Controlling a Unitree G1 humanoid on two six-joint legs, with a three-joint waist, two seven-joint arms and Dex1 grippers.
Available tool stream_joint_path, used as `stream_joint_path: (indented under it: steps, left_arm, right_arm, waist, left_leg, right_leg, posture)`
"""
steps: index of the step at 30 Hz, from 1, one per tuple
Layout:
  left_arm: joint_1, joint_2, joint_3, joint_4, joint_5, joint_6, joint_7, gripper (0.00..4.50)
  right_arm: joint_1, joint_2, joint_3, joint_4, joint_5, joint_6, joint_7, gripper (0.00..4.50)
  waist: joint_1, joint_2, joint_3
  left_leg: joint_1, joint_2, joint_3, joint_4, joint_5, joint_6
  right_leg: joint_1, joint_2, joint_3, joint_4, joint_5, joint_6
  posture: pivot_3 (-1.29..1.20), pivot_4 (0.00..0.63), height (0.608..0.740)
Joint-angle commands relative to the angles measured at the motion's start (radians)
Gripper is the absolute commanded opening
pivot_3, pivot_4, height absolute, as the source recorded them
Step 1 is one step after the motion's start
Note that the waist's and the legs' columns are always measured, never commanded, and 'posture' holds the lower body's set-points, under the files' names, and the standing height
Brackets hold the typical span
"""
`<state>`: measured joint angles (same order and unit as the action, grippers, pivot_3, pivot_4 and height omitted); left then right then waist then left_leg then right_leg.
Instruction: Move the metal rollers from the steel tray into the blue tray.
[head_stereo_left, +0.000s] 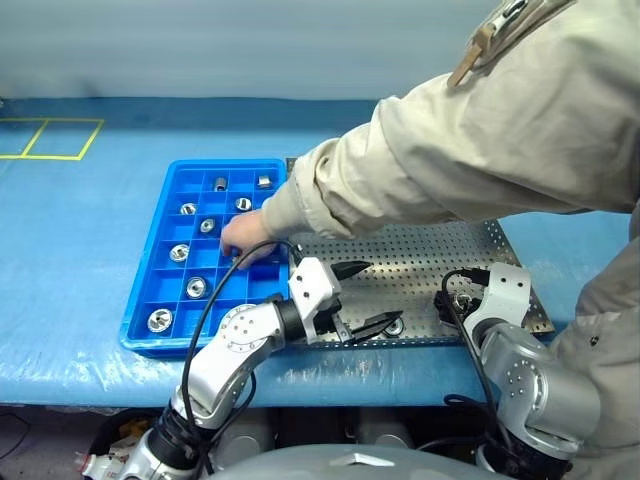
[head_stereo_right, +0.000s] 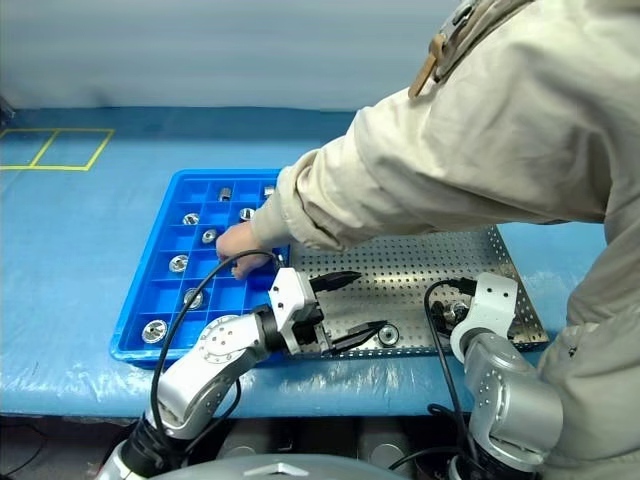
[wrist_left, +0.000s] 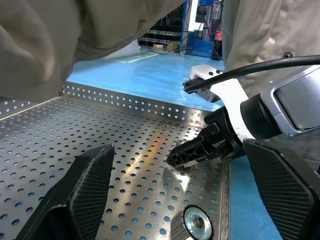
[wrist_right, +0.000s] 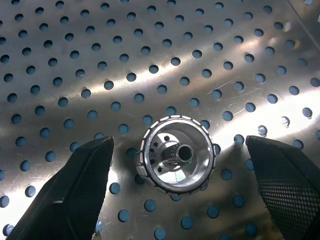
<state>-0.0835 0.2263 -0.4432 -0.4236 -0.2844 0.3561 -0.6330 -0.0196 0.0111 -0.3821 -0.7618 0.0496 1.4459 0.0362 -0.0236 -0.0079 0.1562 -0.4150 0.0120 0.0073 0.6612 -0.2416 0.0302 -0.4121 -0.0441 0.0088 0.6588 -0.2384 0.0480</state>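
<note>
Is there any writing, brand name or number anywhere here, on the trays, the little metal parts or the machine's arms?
None that can be read.
Blue tray: no lettering shows.
Steel tray: only plain holes.
Metal rollers: no stamp shows.
Yellow lines on the blue tabletop: marking only, no words.

A blue cloth or plastic sheet (head_stereo_left: 80, 260) covers the table, wrinkled and shiny at the near edge. Yellow tape lines (head_stereo_left: 45, 140) form squares at the upper left. A pale grey wall (head_stereo_left: 200, 45) fills the top. Beyond, possibly shelving (wrist_left: 165, 35).
</note>
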Motion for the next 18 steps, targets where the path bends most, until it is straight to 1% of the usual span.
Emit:
stream_joint_path:
  steps: [1,3,4,5,6,9,10,18]
  left_arm:
    - [-0.007,-0.012,-0.003,-0.002,0.003,-0.027,0.002,4.50]
    - [-0.006,-0.011,-0.001,-0.003,0.003,-0.027,0.003,4.50]
    - [-0.004,-0.011,0.000,-0.003,0.003,-0.026,0.004,4.50]
    - [-0.005,-0.011,0.000,-0.003,0.004,-0.026,0.005,4.50]
    - [-0.003,-0.010,0.000,-0.004,0.005,-0.027,0.005,4.50]
    - [0.003,-0.009,-0.002,-0.008,0.007,-0.026,0.008,4.50]
    - [0.005,-0.010,-0.002,-0.009,0.008,-0.027,0.010,4.50]
    - [0.018,-0.016,0.003,-0.015,0.010,-0.037,0.034,4.50]
  right_arm:
    - [-0.003,-0.006,-0.024,-0.003,-0.006,0.009,-0.008,4.29]
    - [-0.007,-0.009,-0.024,0.000,-0.007,0.013,-0.009,3.90]
    - [-0.009,-0.010,-0.023,-0.002,-0.007,0.016,-0.010,3.54]
    - [-0.013,-0.010,-0.022,-0.003,-0.007,0.018,-0.010,3.30]
    - [-0.016,-0.010,-0.021,-0.005,-0.007,0.020,-0.011,2.89]
    - [-0.022,-0.010,-0.011,-0.011,-0.001,0.025,-0.004,1.97]
    - [-0.023,-0.007,-0.009,-0.014,-0.002,0.028,-0.006,1.79]
    - [-0.028,-0.054,0.055,-0.054,0.004,0.008,-0.001,1.79]
  waist:
    - [0.000,0.000,0.000]
    - [0.000,0.000,0.000]
    - [0.000,0.000,0.000]
    - [0.000,0.000,0.000]
    - [0.000,0.000,0.000]
    - [0.000,0.000,0.000]
    - [0.001,0.000,0.000]
    - [0.001,0.000,0.000]
  left_leg:
    - [0.000,0.000,0.000,0.000,0.000,0.000]
    - [0.000,0.000,0.000,0.000,0.000,0.000]
    - [0.000,0.000,0.000,0.000,0.000,0.000]
    - [0.000,0.000,0.000,0.000,0.000,0.000]
    - [0.000,0.000,0.000,0.000,0.000,0.000]
    - [0.000,0.000,0.000,0.000,0.000,0.000]
    - [0.000,0.000,0.000,0.000,0.000,0.000]
    - [0.000,0.000,0.000,0.000,0.000,0.000]
  right_leg:
    - [0.000,0.000,0.000,0.000,0.000,0.000]
    - [0.000,0.000,0.000,0.000,0.000,0.000]
    - [0.000,0.000,0.000,0.000,0.000,0.000]
    - [0.000,0.000,0.000,0.000,0.000,0.000]
    - [0.000,0.000,0.000,0.000,0.000,0.000]
    - [0.000,0.000,0.000,0.000,0.000,0.000]
    - [0.000,0.000,0.000,0.000,0.000,0.000]
    - [0.000,0.000,0.000,0.000,0.000,0.000]
  posture:
    - [-0.01,0.150,0.740]
    - [-0.01,0.150,0.740]
    - [-0.01,0.150,0.740]
    - [0.00,0.150,0.740]
    - [0.00,0.150,0.740]
    - [0.00,0.150,0.740]
    - [0.00,0.150,0.740]
    - [0.02,0.150,0.740]
